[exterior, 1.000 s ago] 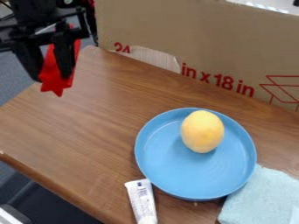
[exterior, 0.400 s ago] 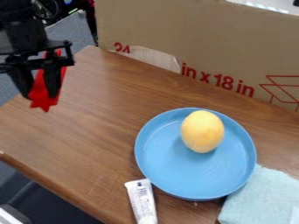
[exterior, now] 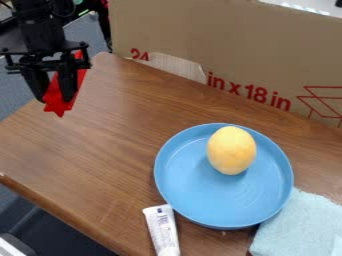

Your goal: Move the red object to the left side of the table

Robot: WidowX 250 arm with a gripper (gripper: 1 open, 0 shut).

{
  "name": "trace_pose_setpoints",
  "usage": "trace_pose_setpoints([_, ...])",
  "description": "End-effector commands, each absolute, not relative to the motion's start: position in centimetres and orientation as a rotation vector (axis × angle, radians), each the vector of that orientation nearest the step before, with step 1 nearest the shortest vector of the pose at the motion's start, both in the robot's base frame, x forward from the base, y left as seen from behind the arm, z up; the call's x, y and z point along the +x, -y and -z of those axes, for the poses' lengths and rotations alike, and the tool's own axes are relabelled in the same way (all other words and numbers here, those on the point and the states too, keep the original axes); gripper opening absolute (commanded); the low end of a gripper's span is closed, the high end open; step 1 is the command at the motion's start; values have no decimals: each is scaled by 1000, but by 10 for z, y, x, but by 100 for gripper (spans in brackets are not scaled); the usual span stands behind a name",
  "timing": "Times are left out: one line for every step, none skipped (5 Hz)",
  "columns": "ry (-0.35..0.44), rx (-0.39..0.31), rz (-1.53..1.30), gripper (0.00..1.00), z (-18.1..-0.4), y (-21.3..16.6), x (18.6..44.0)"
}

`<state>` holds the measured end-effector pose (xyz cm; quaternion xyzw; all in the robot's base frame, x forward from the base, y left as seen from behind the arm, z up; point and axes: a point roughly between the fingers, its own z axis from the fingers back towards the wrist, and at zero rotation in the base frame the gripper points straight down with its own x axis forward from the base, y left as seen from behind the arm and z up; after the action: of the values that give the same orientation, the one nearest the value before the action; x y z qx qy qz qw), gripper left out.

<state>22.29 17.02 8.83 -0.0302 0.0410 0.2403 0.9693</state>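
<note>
One red object (exterior: 56, 94) hangs between the black fingers (exterior: 71, 80) of the gripper (exterior: 55, 78), which are clamped on its upper part so that its lower end sticks out below them. It is small, bright red and elongated, with flat faces and a plastic-looking sheen, held roughly upright with its bottom end pointed and slightly tilted. It sits over the far left part of the counter (exterior: 107, 130), close above the surface near the left edge; whether it touches the wood cannot be told.

That counter is brown wood grain with a smooth finish and a rounded dark edge. Behind it stands a tan cardboard box (exterior: 227, 45) with matte sides and red printed lettering. A round light-blue plate (exterior: 187, 190) with a shallow raised rim lies toward the right front, well apart from the red piece, and a smooth rounded yellow fruit (exterior: 231, 150) rests in it. Beside the plate's near edge lies a small white tube (exterior: 162, 230) with printing, and at the lower right corner a soft, pale blue-green cloth (exterior: 305, 232) with a woven texture touches the plate's rim
</note>
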Motion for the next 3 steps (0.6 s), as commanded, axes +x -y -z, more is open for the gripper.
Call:
trace_pose_setpoints([-50,-1,-492,0,-51,-191,221])
trace_pose_setpoints([-63,4,-555,0,-59,-212,226])
trace_pose_setpoints([-83,6,-723,0,-55,-225,244])
